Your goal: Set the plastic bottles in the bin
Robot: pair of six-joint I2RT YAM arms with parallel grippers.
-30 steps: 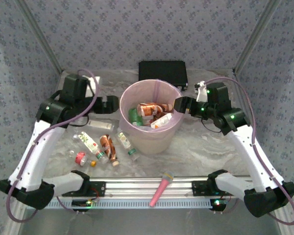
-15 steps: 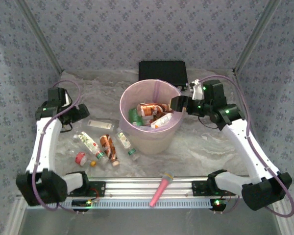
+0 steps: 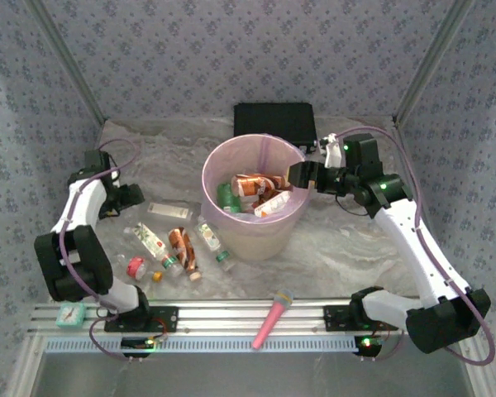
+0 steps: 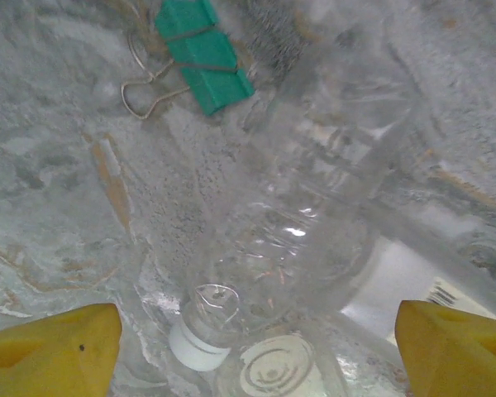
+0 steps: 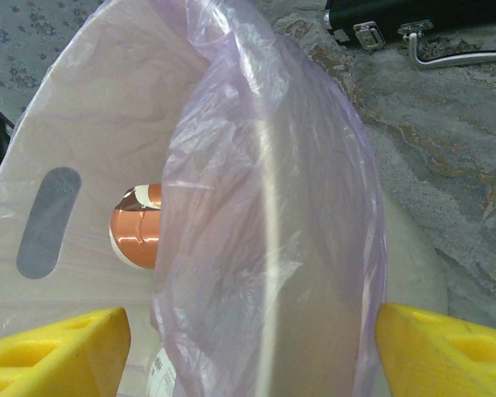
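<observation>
Nearest us, the pink stick (image 3: 273, 317) and the teal clock (image 3: 69, 313) lie on the rail (image 3: 215, 313). Neither belongs in the bin (image 3: 256, 236), so we would not want them swept along. Beyond them the loose plastic bottles (image 3: 172, 245) lie crowded left of the bin, with more inside it. Our left gripper (image 4: 256, 339) hangs spread wide, holding nothing, over a clear bottle (image 4: 289, 240) lying just beside a second one. Closing here could pinch both, or squirt the slick round body sideways. Farther on, our right gripper (image 5: 248, 347) is equally spread and empty at the bin's rim, the pink bag (image 5: 264, 207) between its fingers; we judge it could snag the liner and tip the bin
</observation>
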